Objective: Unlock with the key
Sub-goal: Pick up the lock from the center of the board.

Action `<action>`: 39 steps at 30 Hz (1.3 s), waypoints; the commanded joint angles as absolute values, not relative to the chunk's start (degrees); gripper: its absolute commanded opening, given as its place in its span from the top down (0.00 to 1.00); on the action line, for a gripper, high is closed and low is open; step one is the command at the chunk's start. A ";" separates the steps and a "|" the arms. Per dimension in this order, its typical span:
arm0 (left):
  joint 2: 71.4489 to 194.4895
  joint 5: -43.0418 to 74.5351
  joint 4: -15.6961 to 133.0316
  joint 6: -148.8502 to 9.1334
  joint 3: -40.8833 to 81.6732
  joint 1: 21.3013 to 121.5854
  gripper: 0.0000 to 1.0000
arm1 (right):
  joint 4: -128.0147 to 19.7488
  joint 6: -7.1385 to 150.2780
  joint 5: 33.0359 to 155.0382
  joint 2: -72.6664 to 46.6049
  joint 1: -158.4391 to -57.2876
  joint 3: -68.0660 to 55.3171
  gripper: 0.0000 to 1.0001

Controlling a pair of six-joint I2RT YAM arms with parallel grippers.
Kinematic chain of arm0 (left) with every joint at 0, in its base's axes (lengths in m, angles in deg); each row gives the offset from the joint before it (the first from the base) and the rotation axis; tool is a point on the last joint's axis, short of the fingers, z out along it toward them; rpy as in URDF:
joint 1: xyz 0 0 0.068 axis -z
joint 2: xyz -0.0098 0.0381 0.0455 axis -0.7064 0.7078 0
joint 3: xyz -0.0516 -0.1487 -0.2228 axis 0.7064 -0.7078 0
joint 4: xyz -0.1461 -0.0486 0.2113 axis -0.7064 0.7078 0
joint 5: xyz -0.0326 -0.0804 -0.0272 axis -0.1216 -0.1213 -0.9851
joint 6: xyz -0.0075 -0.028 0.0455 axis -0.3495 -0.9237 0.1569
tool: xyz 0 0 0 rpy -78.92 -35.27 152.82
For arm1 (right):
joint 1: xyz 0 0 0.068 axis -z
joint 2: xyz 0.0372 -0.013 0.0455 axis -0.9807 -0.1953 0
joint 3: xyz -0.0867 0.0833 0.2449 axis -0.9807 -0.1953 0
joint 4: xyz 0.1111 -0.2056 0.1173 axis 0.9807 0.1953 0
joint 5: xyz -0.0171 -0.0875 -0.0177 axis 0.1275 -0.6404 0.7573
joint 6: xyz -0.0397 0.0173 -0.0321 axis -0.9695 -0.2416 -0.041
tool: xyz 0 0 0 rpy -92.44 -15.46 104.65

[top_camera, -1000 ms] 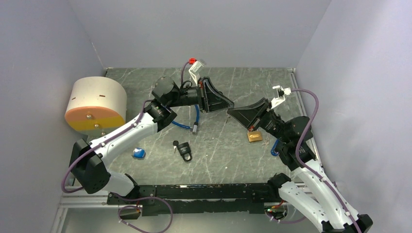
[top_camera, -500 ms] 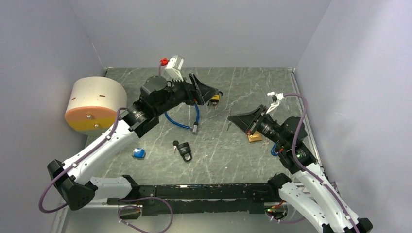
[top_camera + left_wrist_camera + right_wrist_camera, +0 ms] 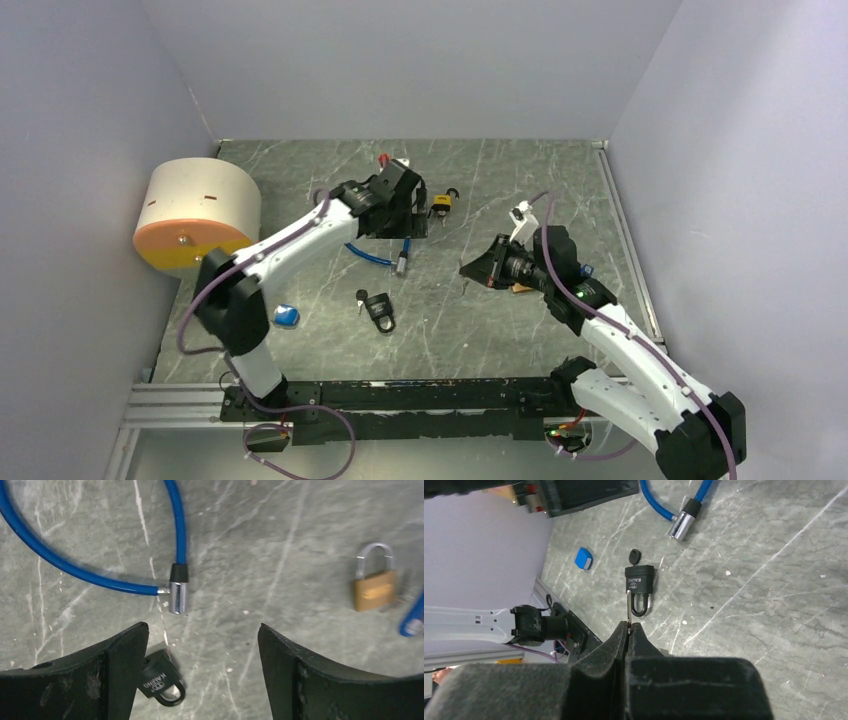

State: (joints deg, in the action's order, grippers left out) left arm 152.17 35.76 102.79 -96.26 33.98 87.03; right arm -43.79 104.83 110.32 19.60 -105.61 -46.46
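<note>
My right gripper (image 3: pixel 629 625) is shut on a key (image 3: pixel 629 607), whose thin silver blade sticks out of the fingertips. The blade points toward a black padlock (image 3: pixel 640 587) lying flat with a black-headed key (image 3: pixel 635 556) beside it. In the top view the right gripper (image 3: pixel 468 270) hovers over the middle right, and the black padlock (image 3: pixel 378 308) lies nearer the front. My left gripper (image 3: pixel 202 630) is open and empty above the metal end of a blue cable lock (image 3: pixel 177 592). A yellow-and-black padlock (image 3: pixel 441 203) lies just right of the left gripper (image 3: pixel 410 215). A brass padlock (image 3: pixel 372 587) lies flat.
A large beige and orange drum (image 3: pixel 195 215) stands at the left wall. A small blue block (image 3: pixel 286 316) lies front left. The brass padlock (image 3: pixel 520 287) lies partly hidden under the right arm. Grey walls close in the back and both sides.
The left gripper opened and swung down over the blue cable lock; the yellow-and-black padlock now lies on the table. The right gripper, still shut on the key, drew back and lowered.
</note>
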 commanded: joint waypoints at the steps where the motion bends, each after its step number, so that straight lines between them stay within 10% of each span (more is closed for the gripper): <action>1: 159.80 32.67 107.36 -93.15 38.76 81.95 0.18 | -45.77 102.24 108.53 16.75 -105.63 -46.42 1.00; 39: 182.54 29.59 110.08 -92.78 46.45 82.53 0.59 | -50.41 99.48 109.96 3.50 -102.92 -43.70 1.00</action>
